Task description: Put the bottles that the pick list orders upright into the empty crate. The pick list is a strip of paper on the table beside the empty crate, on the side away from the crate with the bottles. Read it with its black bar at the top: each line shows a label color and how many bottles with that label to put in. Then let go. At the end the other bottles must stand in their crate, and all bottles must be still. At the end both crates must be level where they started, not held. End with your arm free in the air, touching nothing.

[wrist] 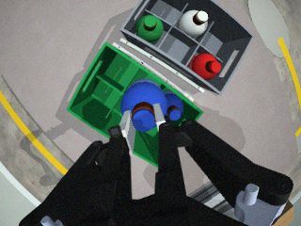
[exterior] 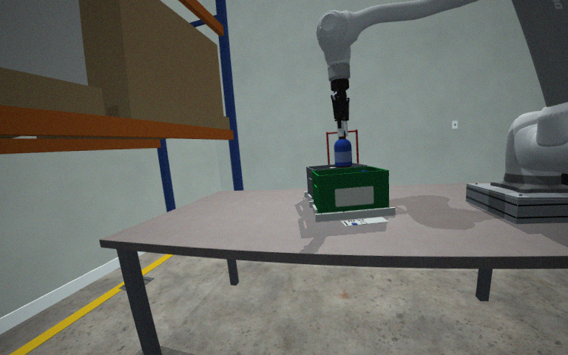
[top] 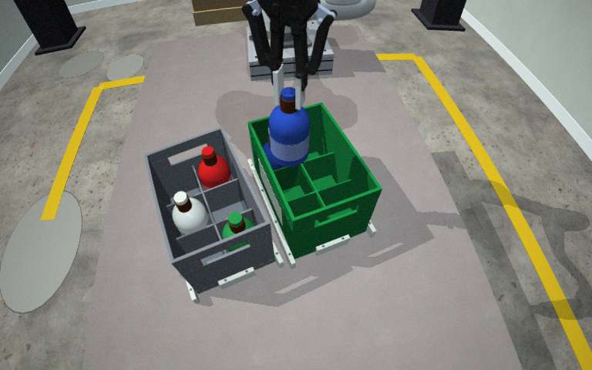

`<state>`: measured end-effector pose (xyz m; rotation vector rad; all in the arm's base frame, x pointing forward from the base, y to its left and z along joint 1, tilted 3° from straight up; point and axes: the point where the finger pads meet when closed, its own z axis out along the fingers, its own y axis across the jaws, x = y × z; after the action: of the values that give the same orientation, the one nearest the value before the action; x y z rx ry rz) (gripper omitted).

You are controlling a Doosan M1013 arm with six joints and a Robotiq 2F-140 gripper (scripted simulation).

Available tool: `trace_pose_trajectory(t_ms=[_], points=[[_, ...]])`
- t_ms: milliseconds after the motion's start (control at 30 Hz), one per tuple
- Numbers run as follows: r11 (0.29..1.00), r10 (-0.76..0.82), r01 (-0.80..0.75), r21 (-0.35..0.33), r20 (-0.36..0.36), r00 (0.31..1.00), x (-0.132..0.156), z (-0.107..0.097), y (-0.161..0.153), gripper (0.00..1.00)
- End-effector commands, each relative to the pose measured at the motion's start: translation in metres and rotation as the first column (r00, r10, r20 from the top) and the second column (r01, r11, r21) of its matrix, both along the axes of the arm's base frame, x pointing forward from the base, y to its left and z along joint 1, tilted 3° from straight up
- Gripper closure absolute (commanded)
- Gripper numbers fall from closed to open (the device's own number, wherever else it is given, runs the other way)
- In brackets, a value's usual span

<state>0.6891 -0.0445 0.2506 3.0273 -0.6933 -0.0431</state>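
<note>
My gripper (top: 287, 98) is shut on the neck of a blue-label bottle (top: 288, 130). It holds the bottle upright, above the far left part of the green crate (top: 318, 179), with its base near rim height in the exterior view (exterior: 342, 153). A second blue bottle (top: 267, 156) stands in the green crate's far left cell, partly hidden behind the held one; its cap shows in the wrist view (wrist: 173, 107). The grey crate (top: 209, 205) to the left holds a red bottle (top: 213, 169), a white bottle (top: 188, 213) and a green bottle (top: 236, 224). The pick list (exterior: 363, 222) lies beside the green crate.
The robot base (exterior: 515, 197) stands at the table's far end. White rails (top: 270, 205) run along the feet of both crates. A shelving rack with cardboard boxes (exterior: 146, 62) stands beyond the table. The green crate's other cells hold nothing.
</note>
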Motion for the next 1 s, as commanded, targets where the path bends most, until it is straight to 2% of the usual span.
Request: trace_pose_trajectory(t_ms=[0, 967], points=[[1.000, 0.000, 0.000, 0.000, 0.000, 1.000, 0.000, 0.000, 0.000, 1.00], [1.000, 0.000, 0.000, 0.000, 0.000, 1.000, -0.001, -0.023, -0.001, 1.00]])
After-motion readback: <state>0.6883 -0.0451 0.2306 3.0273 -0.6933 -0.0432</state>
